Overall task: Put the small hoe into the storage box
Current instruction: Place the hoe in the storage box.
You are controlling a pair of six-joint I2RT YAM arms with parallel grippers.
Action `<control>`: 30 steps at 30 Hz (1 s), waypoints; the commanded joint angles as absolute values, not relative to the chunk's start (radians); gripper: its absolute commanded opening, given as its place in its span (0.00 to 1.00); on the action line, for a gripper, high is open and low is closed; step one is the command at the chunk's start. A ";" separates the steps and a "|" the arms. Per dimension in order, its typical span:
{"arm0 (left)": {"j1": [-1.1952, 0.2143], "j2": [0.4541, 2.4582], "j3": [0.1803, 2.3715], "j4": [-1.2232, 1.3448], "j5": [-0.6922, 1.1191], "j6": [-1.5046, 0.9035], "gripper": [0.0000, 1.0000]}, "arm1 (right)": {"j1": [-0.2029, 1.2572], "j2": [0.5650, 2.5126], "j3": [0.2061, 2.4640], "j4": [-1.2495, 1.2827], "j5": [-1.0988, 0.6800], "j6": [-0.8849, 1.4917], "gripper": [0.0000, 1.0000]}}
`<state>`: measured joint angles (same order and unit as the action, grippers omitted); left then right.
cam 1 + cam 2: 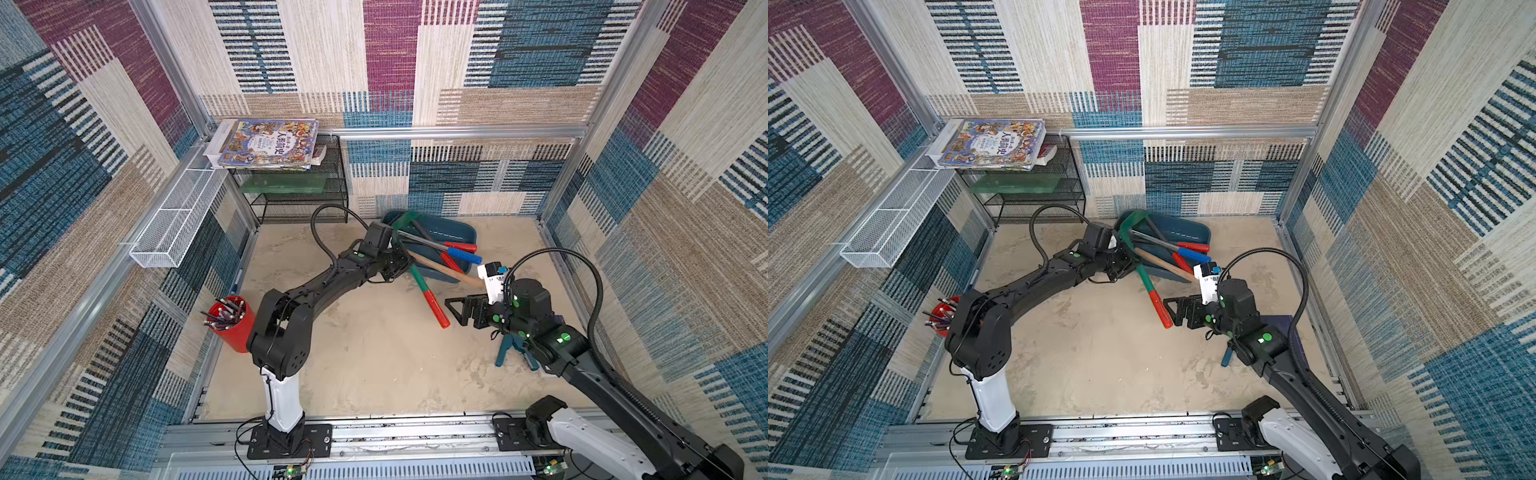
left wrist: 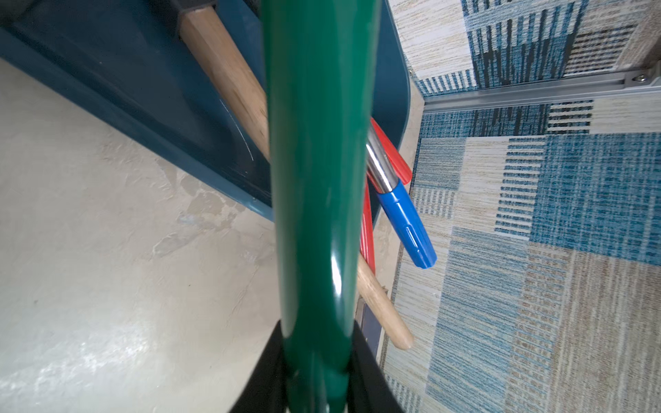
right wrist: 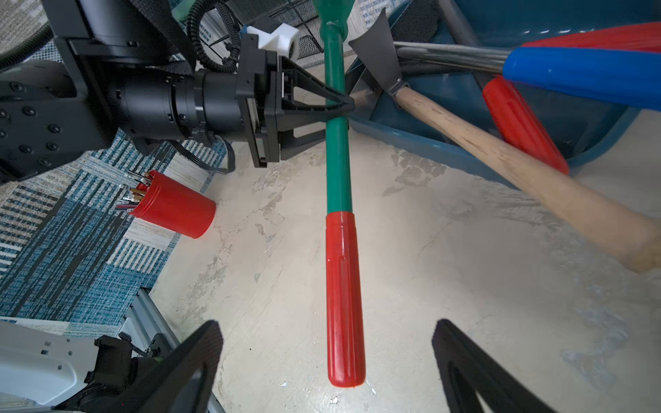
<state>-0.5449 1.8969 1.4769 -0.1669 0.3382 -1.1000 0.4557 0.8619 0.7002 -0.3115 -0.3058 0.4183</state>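
Observation:
The small hoe (image 1: 419, 282) has a green shaft and a red grip. My left gripper (image 1: 401, 259) is shut on the green shaft (image 2: 318, 178), as the right wrist view also shows (image 3: 343, 103). The hoe's green head sits over the far-left corner of the teal storage box (image 1: 465, 226), and its red grip (image 3: 345, 296) slants out over the floor. My right gripper (image 1: 451, 311) is open, with its fingers near the grip's end and not touching it. Inside the box lie a wooden-handled tool (image 1: 440, 268) and tools with blue and red grips.
A red cup of pens (image 1: 230, 320) stands by the left arm. A black wire rack (image 1: 299, 199) with books on top fills the back left corner, and a white mesh basket (image 1: 174, 220) hangs on the left wall. A blue tool (image 1: 509, 351) lies under the right arm.

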 commanded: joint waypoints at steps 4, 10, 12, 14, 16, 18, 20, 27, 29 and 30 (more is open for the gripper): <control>-0.561 1.923 1.469 0.029 0.306 -1.236 0.00 | 0.450 0.856 0.716 -0.289 -0.281 0.432 0.96; -0.572 1.937 1.486 0.047 0.265 -1.273 0.00 | 0.447 0.858 0.718 -0.272 -0.256 0.427 0.96; -0.576 1.944 1.499 0.043 0.251 -1.283 0.00 | 0.446 0.859 0.723 -0.267 -0.251 0.428 0.96; -0.578 1.956 1.517 0.043 0.245 -1.295 0.00 | 0.446 0.861 0.727 -0.263 -0.249 0.431 0.96; -0.584 1.967 1.525 0.059 0.239 -1.311 0.00 | 0.445 0.863 0.728 -0.258 -0.248 0.431 0.96; -0.590 1.974 1.521 0.097 0.219 -1.342 0.00 | 0.444 0.866 0.730 -0.256 -0.247 0.434 0.96; -0.595 1.985 1.532 0.103 0.194 -1.363 0.00 | 0.444 0.867 0.734 -0.258 -0.247 0.436 0.96; -0.611 2.016 1.556 0.158 0.133 -1.431 0.00 | 0.442 0.862 0.736 -0.272 -0.241 0.432 0.96; -0.613 2.020 1.551 0.193 0.120 -1.459 0.00 | 0.440 0.858 0.734 -0.276 -0.238 0.431 0.96; -0.614 2.024 1.551 0.211 0.120 -1.475 0.00 | 0.441 0.858 0.733 -0.277 -0.238 0.433 0.96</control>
<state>-0.6109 2.0197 1.5459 0.0650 0.1589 -1.4326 0.4408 0.8627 0.7284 -0.2897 -0.2562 0.4294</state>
